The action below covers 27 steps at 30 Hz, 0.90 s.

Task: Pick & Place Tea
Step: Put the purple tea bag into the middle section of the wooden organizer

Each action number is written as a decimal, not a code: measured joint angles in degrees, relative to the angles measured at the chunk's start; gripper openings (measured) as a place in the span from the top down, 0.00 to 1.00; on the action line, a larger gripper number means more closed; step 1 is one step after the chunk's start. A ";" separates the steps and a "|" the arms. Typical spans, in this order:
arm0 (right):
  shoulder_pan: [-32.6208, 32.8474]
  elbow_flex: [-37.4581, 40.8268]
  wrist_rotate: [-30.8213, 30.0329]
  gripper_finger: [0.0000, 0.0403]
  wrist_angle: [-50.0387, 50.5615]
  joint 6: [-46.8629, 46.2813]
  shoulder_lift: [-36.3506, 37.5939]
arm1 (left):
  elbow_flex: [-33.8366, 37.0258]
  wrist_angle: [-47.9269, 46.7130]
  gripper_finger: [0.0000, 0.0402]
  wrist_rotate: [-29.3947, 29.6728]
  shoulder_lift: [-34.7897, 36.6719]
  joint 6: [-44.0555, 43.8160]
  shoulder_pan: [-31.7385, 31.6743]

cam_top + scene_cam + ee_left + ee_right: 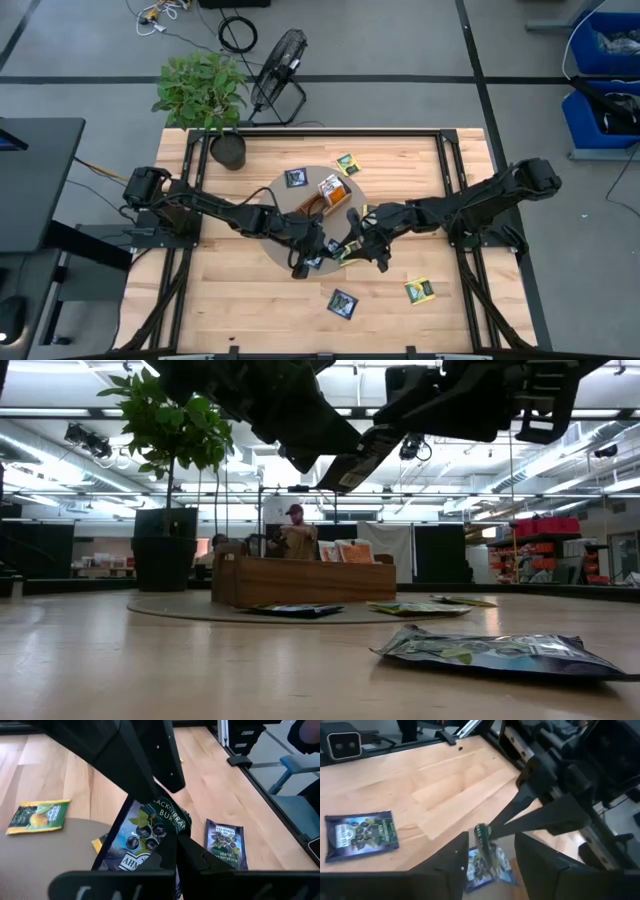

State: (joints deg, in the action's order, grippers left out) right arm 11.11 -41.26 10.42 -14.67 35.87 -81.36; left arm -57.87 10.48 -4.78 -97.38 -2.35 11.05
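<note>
My left claw (pixel 303 262) hung above the round mat (pixel 285 200) at the worktop (pixel 200 300) centre, pinched shut on a dark navy tea packet (pixel 145 832) held on edge. My right claw (pixel 490 860) faced it from the other side, fingers (pixel 540 865) parted around that packet's free end, not clamped. The wooden tray (pixel 305 580) sat on the mat. Another navy packet (pixel 343 302) lay near the front, a yellow-green one (pixel 419 291) to its right.
</note>
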 joint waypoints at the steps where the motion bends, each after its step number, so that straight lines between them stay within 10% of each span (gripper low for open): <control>1: -0.02 -0.25 0.04 0.61 0.90 -0.14 0.00 | 0.01 -0.04 0.99 0.00 0.00 0.00 0.00; 17: 0.03 -0.33 -1.80 0.97 2.68 -0.78 0.00 | 0.02 0.00 0.99 0.11 0.00 0.07 -0.02; 27: -0.17 -0.35 -1.73 0.99 5.72 -2.44 0.04 | 0.05 -0.39 0.82 -3.54 0.00 2.75 1.27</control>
State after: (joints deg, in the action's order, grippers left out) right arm 10.94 -41.60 8.69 -8.95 33.43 -81.32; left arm -57.82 10.08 -8.31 -97.38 0.40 12.32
